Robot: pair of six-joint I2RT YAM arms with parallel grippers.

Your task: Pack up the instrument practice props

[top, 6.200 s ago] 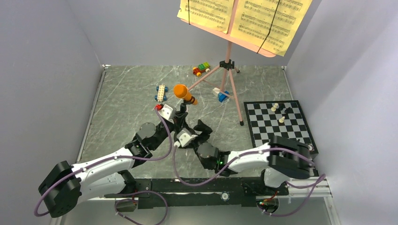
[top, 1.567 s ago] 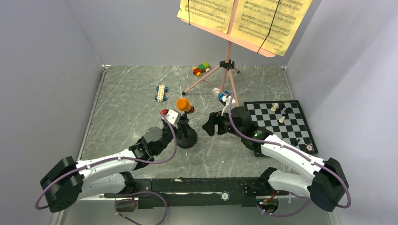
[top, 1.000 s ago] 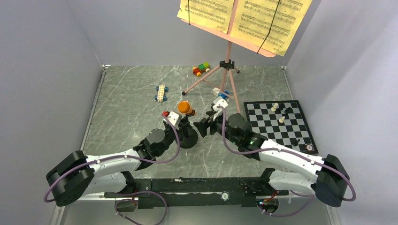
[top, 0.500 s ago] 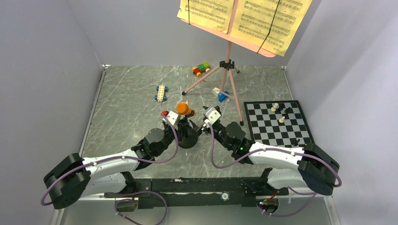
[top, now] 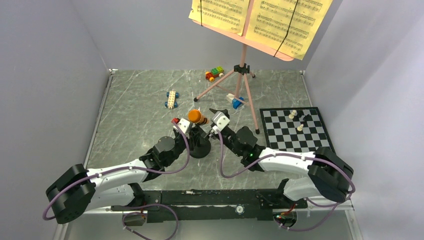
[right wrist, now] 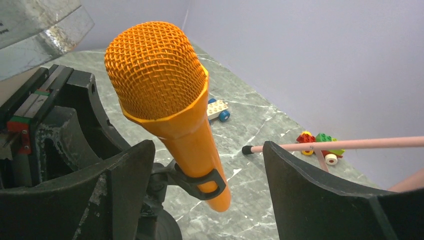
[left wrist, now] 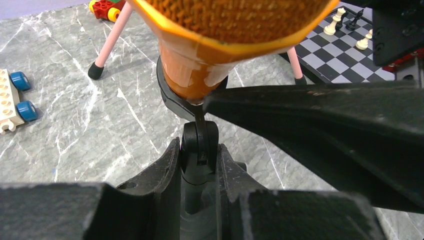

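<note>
Left end effector (left wrist: pixel 199 156) is clamped on the upright of the black mic stand (left wrist: pixel 199 142), fingers pinching it from both sides just below the clip. Right end effector (right wrist: pixel 206 146) is spread wide, one finger on either side of the orange microphone (right wrist: pixel 160 85), and there's a gap on both sides. The microphone sits tilted in the stand's clip, mid-surface (top: pixel 135 115). From above, the stand's round base only partly shows beneath the two end effectors. The left wrist view crops the microphone's head at the top edge. At the back, the pink music stand (top: pixel 243 60) is upright, its yellow sheet-music pages (top: pixel 260 17) cut off by the top of the view.
</note>
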